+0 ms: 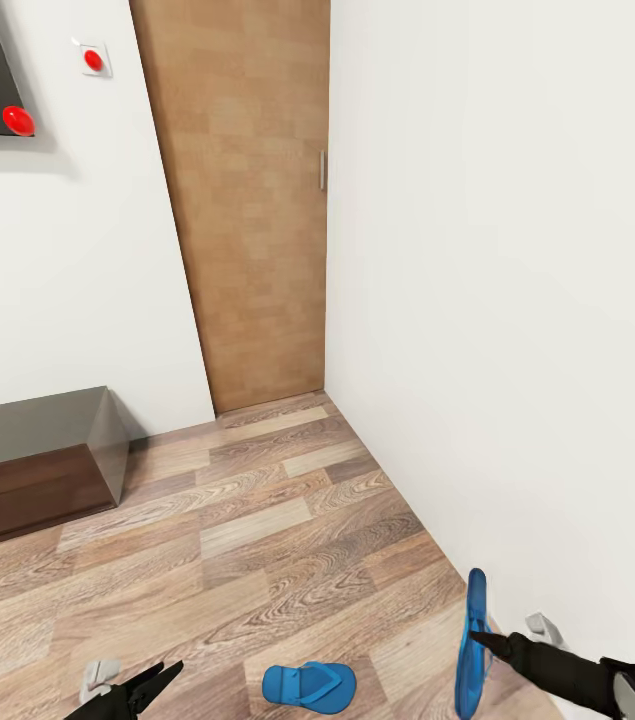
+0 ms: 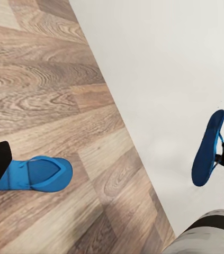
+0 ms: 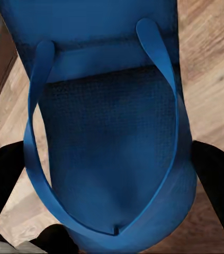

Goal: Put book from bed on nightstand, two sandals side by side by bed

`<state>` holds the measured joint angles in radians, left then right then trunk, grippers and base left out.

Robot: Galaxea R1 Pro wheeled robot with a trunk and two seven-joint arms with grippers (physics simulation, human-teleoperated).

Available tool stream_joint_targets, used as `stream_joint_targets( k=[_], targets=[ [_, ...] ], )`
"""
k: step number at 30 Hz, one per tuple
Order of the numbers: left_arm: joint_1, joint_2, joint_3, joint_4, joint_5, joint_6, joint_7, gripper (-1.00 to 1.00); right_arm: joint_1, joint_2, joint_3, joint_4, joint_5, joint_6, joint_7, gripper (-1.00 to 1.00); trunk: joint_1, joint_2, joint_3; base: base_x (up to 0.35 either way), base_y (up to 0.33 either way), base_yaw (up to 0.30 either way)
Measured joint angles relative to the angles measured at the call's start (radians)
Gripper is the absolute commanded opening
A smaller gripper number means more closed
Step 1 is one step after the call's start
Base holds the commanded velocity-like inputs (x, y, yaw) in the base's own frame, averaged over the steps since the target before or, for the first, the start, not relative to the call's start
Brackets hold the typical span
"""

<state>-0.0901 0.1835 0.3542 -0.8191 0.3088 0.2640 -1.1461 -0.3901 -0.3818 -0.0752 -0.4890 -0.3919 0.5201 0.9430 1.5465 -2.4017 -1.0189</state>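
Right gripper (image 1: 479,637) clamps one sandal (image 1: 473,640) edge-up off the floor (image 1: 257,520) near the wall; other sandal (image 1: 309,686) lies flat, left gripper (image 1: 162,674) slightly parted, empty; next likely carry to bedside.

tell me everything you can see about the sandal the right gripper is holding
The held sandal is a bright blue flip-flop with a thin flat sole and a blue Y-shaped strap, rubbery-looking, its footbed finely textured. The right gripper is shut on it, holding it on edge, nearly vertical, above the wood-plank floor close to the white wall. Its mate lies flat on the floor nearby, apart from it.
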Motion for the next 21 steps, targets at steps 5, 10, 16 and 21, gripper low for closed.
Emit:
stream_joint_targets(
  k=[5,10,16,21],
  targets=[
    [0.000,0.000,-0.001,-0.001,0.000,0.000,0.002,1.00,0.000,0.038,0.000,-0.123,-0.003,0.118,0.000,-1.00,0.000,0.000,0.000,0.000,0.000,0.000],
    [0.000,0.002,0.007,-0.009,0.005,0.001,-0.002,1.00,-0.001,0.074,-0.004,-0.150,-0.021,0.162,0.002,-1.00,0.000,0.000,0.000,0.000,0.000,0.000],
    [0.000,0.001,0.010,-0.011,0.007,0.002,0.000,1.00,-0.001,0.080,-0.002,-0.151,-0.046,0.164,0.002,-1.00,0.000,0.000,0.000,0.000,0.000,0.000],
    [0.000,0.001,0.012,-0.010,0.008,0.002,0.000,1.00,-0.001,0.082,0.000,-0.152,-0.048,0.157,0.001,-1.00,0.000,0.000,0.000,0.000,0.000,0.000]
  ],
)
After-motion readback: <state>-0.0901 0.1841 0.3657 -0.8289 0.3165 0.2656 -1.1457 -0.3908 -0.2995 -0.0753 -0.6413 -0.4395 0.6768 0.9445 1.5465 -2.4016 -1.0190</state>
